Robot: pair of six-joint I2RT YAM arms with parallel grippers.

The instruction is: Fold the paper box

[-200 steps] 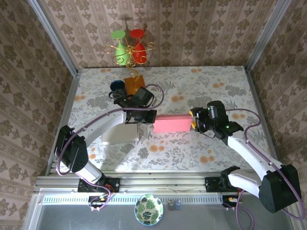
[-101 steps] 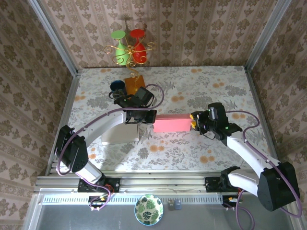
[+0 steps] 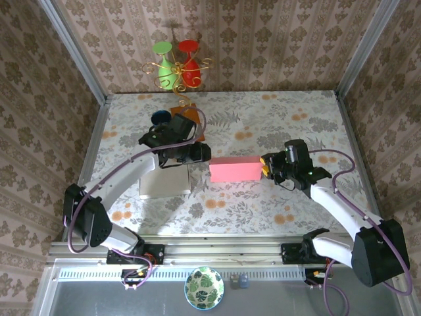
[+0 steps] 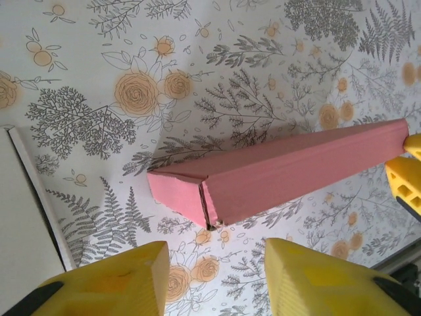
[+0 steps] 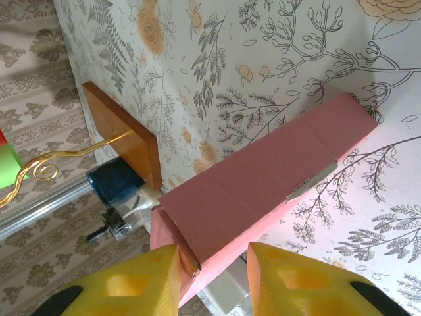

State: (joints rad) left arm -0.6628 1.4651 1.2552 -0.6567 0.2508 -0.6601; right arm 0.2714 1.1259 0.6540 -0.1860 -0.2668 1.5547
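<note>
The pink paper box [image 3: 233, 169] lies as a long closed bar across the middle of the table. In the left wrist view the paper box [image 4: 283, 171] shows its folded left end, tilted onto an edge. My left gripper [image 3: 200, 157] hangs just off that end, open, with bare table between its yellow fingers [image 4: 112, 283]. My right gripper [image 3: 265, 166] is closing on the box's right end. In the right wrist view that end of the box [image 5: 263, 178] sits between the yellow pads [image 5: 141, 280].
A flat white sheet [image 3: 164, 183] lies under my left arm. Behind it stand a wooden block [image 3: 187, 113], a dark blue cup [image 3: 160, 118] and a gold stand with a green and a red glass [image 3: 176, 66]. A patterned bowl [image 3: 204, 288] sits off the table's near edge.
My left gripper has opened, let go of the box's left end and drawn back up and to the left. My right gripper has closed in on the right end. The box stays put.
</note>
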